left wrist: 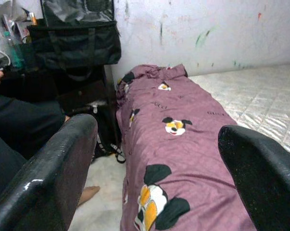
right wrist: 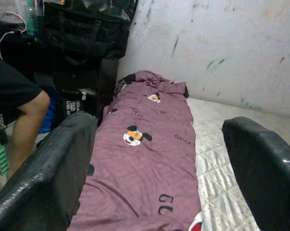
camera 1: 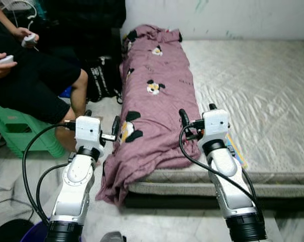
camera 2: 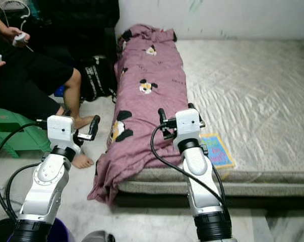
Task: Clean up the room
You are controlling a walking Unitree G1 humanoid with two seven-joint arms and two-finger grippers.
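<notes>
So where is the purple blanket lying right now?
The purple blanket lies lengthwise along the left edge of the mattress, its near end drooping over the edge, between the left gripper and right gripper.

My left gripper [left wrist: 159, 163] is pointing along the purple cartoon-print blanket [left wrist: 183, 154], fingers [left wrist: 48, 178] spread wide, nothing between them. Blanket is lying lengthwise on the grey mattress [left wrist: 260, 91]. A black bag [left wrist: 72, 43] is sitting by the wall; a seated person's leg [left wrist: 24, 125] is showing beside it.
</notes>
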